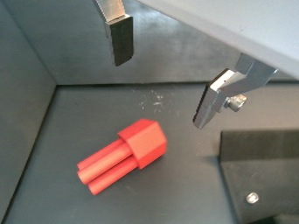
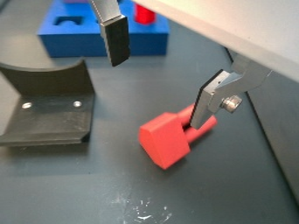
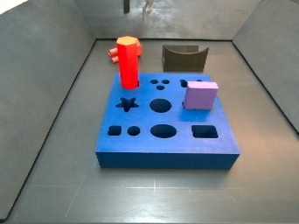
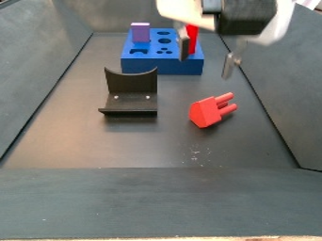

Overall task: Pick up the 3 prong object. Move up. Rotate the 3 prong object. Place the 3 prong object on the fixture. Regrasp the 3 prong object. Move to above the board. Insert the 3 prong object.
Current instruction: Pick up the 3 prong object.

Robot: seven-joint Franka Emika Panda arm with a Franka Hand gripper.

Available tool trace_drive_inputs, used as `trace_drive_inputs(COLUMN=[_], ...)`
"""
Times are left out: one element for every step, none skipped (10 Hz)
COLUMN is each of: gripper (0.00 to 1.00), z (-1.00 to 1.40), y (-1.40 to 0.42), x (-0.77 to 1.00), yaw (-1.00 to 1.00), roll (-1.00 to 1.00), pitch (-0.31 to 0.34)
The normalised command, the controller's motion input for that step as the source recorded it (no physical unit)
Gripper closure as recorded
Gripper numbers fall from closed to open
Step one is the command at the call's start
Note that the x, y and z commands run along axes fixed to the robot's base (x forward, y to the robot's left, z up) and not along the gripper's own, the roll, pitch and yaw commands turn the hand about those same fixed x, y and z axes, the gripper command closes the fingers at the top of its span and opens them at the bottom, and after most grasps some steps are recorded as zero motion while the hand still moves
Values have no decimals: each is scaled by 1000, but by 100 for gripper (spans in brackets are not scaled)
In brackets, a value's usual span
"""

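Gripper [image 2: 163,79] is held above the floor with its jaws spread wide; nothing is held between the fingers [image 1: 121,39].

3 prong object [image 2: 170,140] is seen lying on its side on the dark floor [image 2: 233,188], directly below the gripper and slightly off toward one finger; in a wrist view that finger's tip overlaps the prong end. No contact can be confirmed; in a side view the fingers hang clear above the piece [image 4: 212,109].

Key relation: the piece's long axis runs from the blocky head to the prongs [image 1: 103,166], and it appears to lie roughly across the line between the two fingers, or at a steep angle to it. It is judged that a wrist turn may be needed before descent so the pads close across the narrow sides, plus a small lateral shift to centre it.

Step in hand is judged to be the pick-up, with descent not yet made.

Fixture [image 4: 128,92] is found beyond the piece, near but apart, notch up and unoccupied.

Board [image 4: 156,56] lies farther off, past the fixture, carrying a red column [image 3: 128,61] and a purple cube [image 3: 201,94].
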Motion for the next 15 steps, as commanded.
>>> trace_drive_inputs(gripper=[0, 0, 0, 0, 0, 0, 0, 0, 0, 0, 0, 0, 0, 0, 0], z=[-486, -463, -91, -123, -829, -826, -771, -729, -680, -691, -689, -711, -586, -494, 0], y=[80, 0, 0, 0, 0, 0, -9, 0, 0, 0, 0, 0, 0, 0, 0], x=[0, 0, 0, -11, -23, 0, 0, 0, 0, 0, 0, 0, -54, -54, 6], yaw=[-709, -646, -369, -11, -286, -240, -226, -266, -249, -263, -234, -249, -246, -194, -103], roll=[91, 86, 0, 0, 140, 144, 153, 113, 100, 61, 84, 73, 40, 11, -21], pitch=[-57, -76, -51, -44, -134, -106, -96, -143, -133, -171, -124, -157, -169, -150, 10])
